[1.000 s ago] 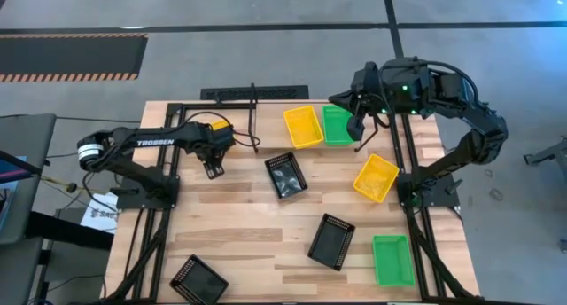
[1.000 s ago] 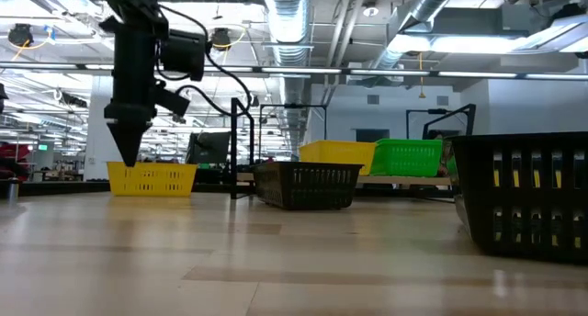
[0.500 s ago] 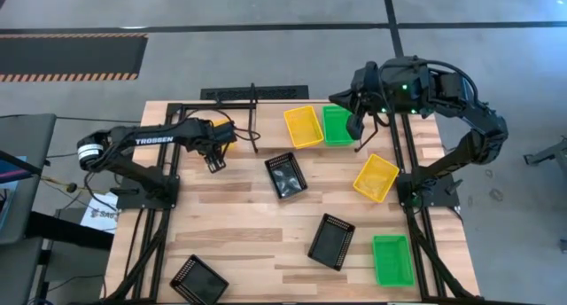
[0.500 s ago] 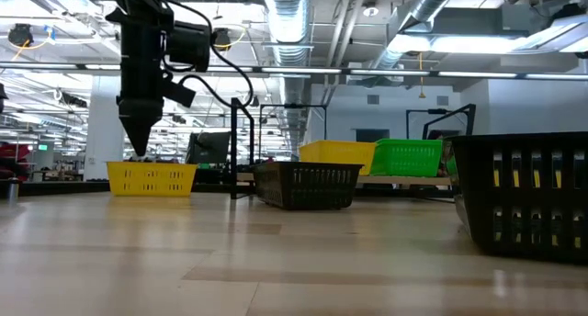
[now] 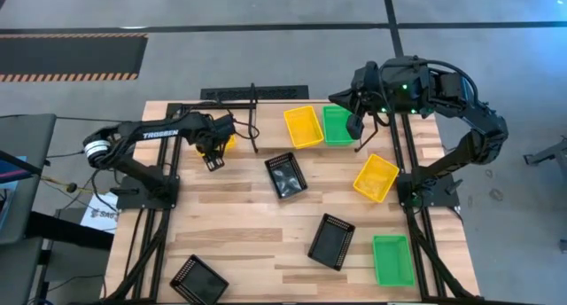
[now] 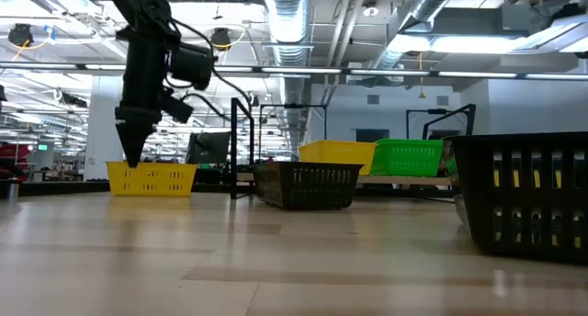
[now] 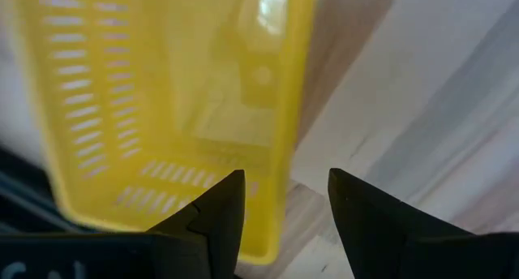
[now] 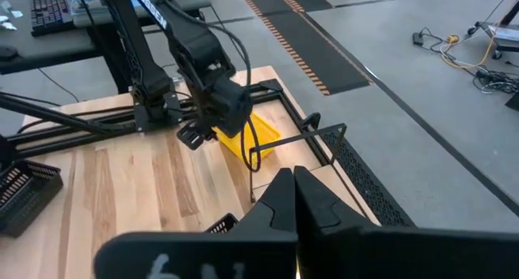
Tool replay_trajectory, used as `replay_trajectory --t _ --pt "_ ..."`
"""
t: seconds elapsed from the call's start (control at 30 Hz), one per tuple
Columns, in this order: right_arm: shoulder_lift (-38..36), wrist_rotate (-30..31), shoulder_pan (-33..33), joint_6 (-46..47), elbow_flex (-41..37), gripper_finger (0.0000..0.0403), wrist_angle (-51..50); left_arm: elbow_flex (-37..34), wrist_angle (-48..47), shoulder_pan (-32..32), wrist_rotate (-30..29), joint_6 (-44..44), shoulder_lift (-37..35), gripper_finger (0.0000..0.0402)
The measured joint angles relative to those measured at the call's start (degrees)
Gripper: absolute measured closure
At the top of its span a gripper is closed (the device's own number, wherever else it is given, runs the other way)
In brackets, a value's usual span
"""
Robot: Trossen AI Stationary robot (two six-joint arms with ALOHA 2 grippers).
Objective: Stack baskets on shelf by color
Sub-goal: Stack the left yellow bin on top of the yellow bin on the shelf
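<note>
wide pale butcher-block tabletop (image 5: 257, 225) fills the high view, framed by black rails, with grey concrete floor beyond it. at its far edge stands the low light-wood shelf (image 6: 404, 180) on thin black wire legs; its plank shows also in the low view.

two small perforated plastic baskets sit on the shelf side by side and touching: a yellow basket (image 5: 303, 127) and a bright green basket (image 5: 337, 125). on the table lie a second yellow basket (image 5: 376, 177) near the right arm's base, a second green basket (image 5: 392, 259) by the near right edge, and three black baskets: one (image 5: 285, 175) mid-table, one (image 5: 331, 241) nearer the front, one (image 5: 198, 280) at the near left corner. a third yellow basket (image 7: 162, 100) lies at the far left of the table, mostly covered from above by the left arm.

the left gripper (image 7: 280, 210) hangs just over this yellow basket, fingers parted and astride its rim, one finger inside and one outside, nothing clamped. a thin black wire stand (image 5: 253, 119) rises close beside it.

the right gripper (image 5: 356, 126) hovers above the green basket on the shelf, fingers pressed together and holding nothing.
</note>
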Motion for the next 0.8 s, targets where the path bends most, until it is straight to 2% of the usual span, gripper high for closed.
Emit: replay_trajectory --t 0.2,0.27,0.33,0.43,0.6,0.8 --pt "0.0 0.0 0.0 0.2 0.0 0.0396 0.0 0.0 1.2 0.0 -1.1 1.1 5.8 0.0237" --pt "0.0 0.0 0.0 0.2 0.0 0.0398 0.0 0.0 1.5 -0.2 -1.6 1.7 6.8 0.0255" --pt "0.0 0.0 0.0 0.2 0.0 0.0398 0.0 0.0 1.5 -0.8 -1.7 2.8 7.0 0.0296" --pt "0.0 0.0 0.0 0.1 0.0 0.0397 -0.1 0.0 1.2 -2.3 -1.8 4.4 5.9 0.0378" --pt "0.0 0.0 0.0 0.0 0.0 0.0396 -0.2 0.0 -0.7 -5.8 -2.4 1.2 -1.2 0.0399" --pt "0.0 0.0 0.0 -0.9 0.0 0.0400 -0.2 1.8 -7.1 -10.7 -2.4 -9.1 -17.5 0.0401"
